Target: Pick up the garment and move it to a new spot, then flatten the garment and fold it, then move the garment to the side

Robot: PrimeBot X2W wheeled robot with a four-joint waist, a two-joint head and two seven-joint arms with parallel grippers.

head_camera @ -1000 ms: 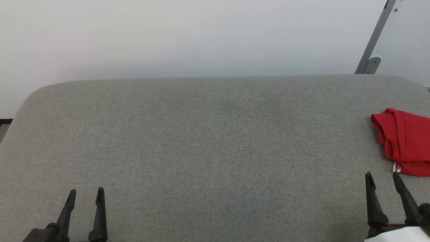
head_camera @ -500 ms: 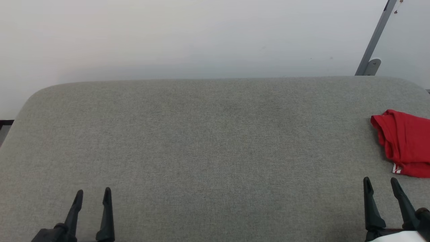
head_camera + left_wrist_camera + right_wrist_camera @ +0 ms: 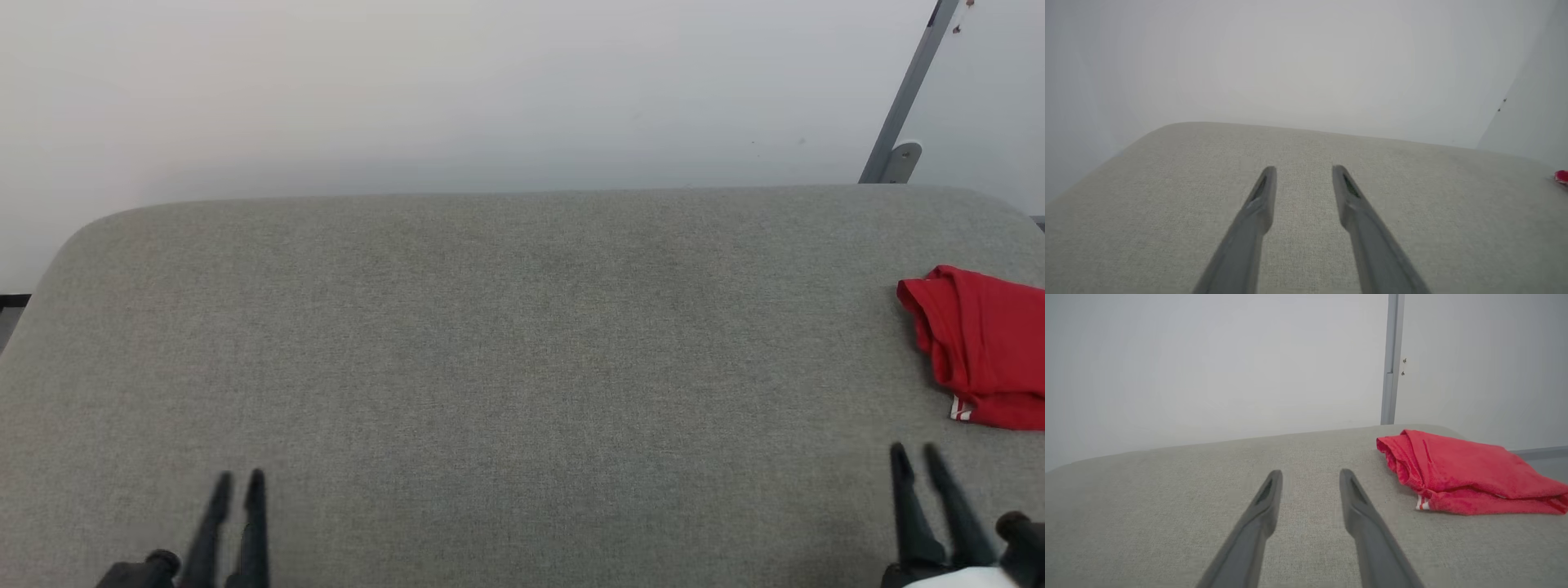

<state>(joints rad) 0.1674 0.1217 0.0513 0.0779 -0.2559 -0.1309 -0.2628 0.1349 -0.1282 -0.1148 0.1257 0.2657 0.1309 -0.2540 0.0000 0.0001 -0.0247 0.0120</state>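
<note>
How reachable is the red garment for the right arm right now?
Probably yes: the garment lies just ahead and right of the right end effector, with only bare grey surface between.

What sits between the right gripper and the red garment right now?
Nothing: only bare grey fabric surface separates the right gripper from the garment, plain in the right wrist view.

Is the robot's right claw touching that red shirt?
Apart. The right wrist view shows bare grey fabric between the right gripper and the shirt.

Head above, wrists low, sharing grey cushion [image 3: 522, 327]
</note>
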